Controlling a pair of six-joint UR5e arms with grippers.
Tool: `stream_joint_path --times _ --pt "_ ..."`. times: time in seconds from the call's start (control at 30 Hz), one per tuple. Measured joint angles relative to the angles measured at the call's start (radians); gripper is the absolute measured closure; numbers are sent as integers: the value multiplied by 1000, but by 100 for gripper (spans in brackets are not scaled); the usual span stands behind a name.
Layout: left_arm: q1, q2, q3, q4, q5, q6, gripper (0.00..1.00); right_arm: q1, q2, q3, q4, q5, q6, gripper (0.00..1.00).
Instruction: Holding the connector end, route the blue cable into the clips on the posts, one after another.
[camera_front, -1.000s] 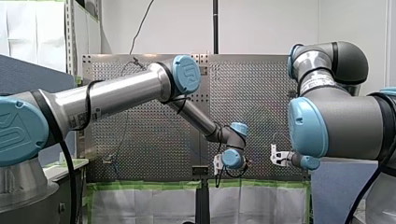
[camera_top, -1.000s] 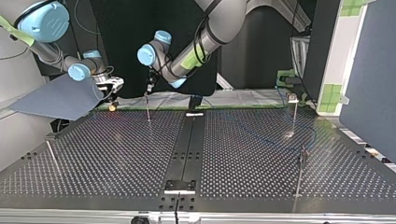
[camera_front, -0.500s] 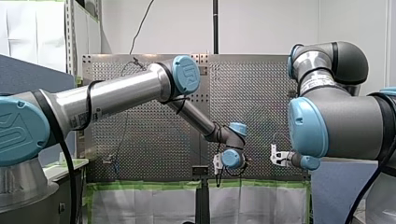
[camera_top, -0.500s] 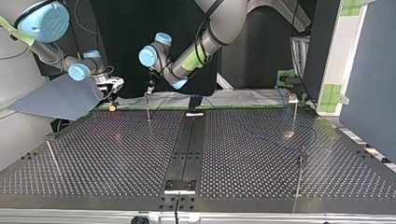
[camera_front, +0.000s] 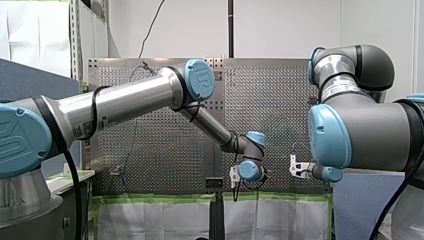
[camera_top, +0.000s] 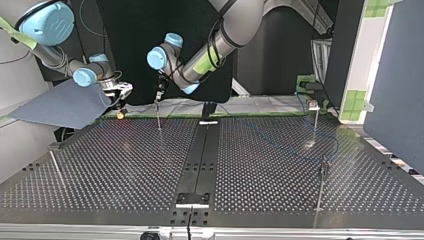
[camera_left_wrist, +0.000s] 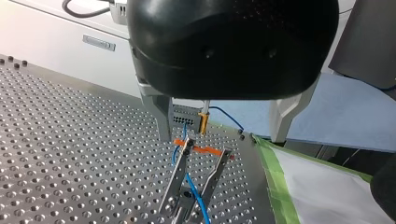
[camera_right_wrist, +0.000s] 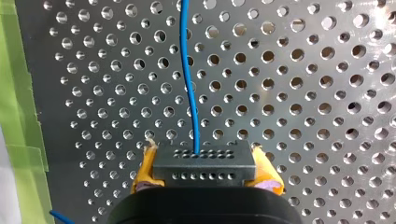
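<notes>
While right gripper (camera_right_wrist: 203, 156) clamps connector (camera_right_wrist: 204, 168), left gripper (camera_left_wrist: 222, 138) gapes before the clip (camera_left_wrist: 177, 177) holding blue cable (camera_right_wrist: 183, 42).

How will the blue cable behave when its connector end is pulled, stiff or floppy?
Probably floppy: the blue cable leaves the connector in gentle bends. Likely light, being so thin. It should trail my right gripper, whose yellow pads clamp the connector.

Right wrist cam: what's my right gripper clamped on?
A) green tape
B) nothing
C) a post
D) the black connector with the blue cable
D: the right gripper has its yellow pads pressed on both sides of the black connector, with the blue cable running out of it.
</notes>
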Motion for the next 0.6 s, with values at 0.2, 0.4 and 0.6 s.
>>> stream_joint_path --times 0.2,0.4,0.6 --pt "-2 0 0 0 0 -2 0 0 0 0 0 -1 0 100" --pt "-4 0 0 -7 -5 -13 0 0 0 0 0 -2 0 100" --pt "-15 2 -3 -44 -54 -17 0 0 0 0 0 -2 0 100"
